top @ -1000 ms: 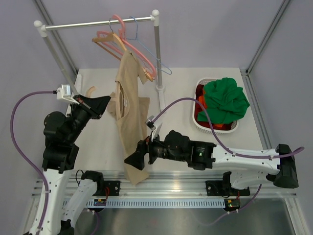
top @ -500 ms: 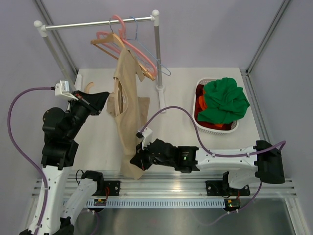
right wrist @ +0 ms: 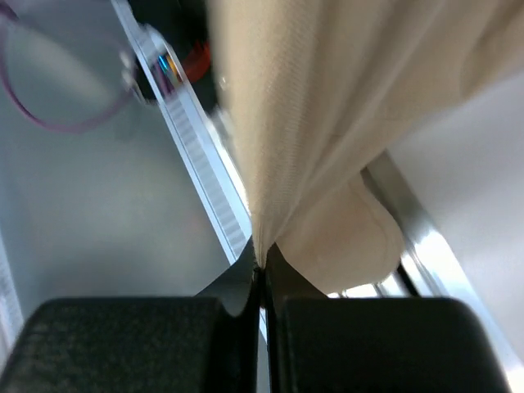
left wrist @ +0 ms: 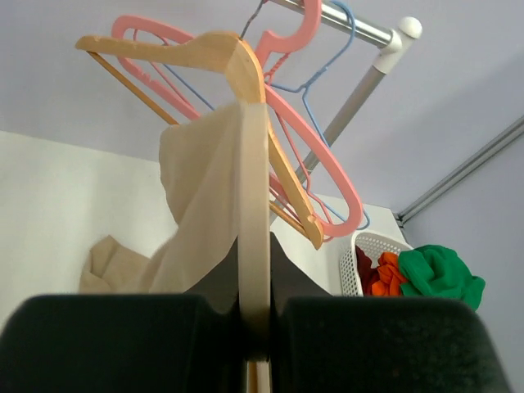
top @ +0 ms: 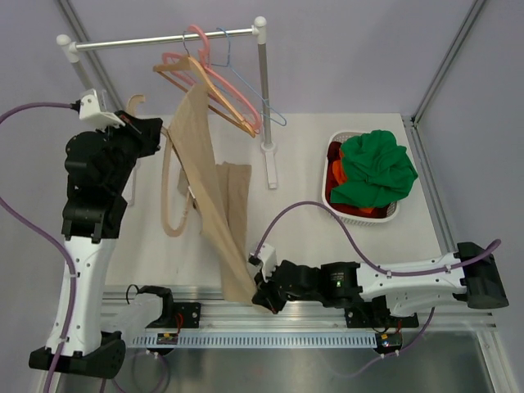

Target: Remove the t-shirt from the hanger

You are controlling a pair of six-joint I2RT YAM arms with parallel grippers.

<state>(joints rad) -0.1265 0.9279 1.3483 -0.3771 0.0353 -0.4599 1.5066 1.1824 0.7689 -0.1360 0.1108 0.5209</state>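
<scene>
- Left gripper [left wrist: 255, 332] is pressed together on the hanger [left wrist: 255, 213] — high, near the rail [top: 164, 39].
- Right gripper [right wrist: 260, 274] pinches the lower hem of the t-shirt [top: 219, 214].
- The t-shirt stretches slanted between both.

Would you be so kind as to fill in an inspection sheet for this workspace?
Surface: white table, no spills seen.
Job's things: t-shirt draped over the hanger, stretched down to the table's near edge.
Clutter: white basket holding green cloth and red-orange cloth.
Grippers: left tool shut on the hanger; right tool shut on the t-shirt's lower edge.
Cables: purple cable loops over the table by the right arm; no snag seen.
Surroundings: rack rail carrying pink hanger and wooden hanger; pale walls.
</scene>
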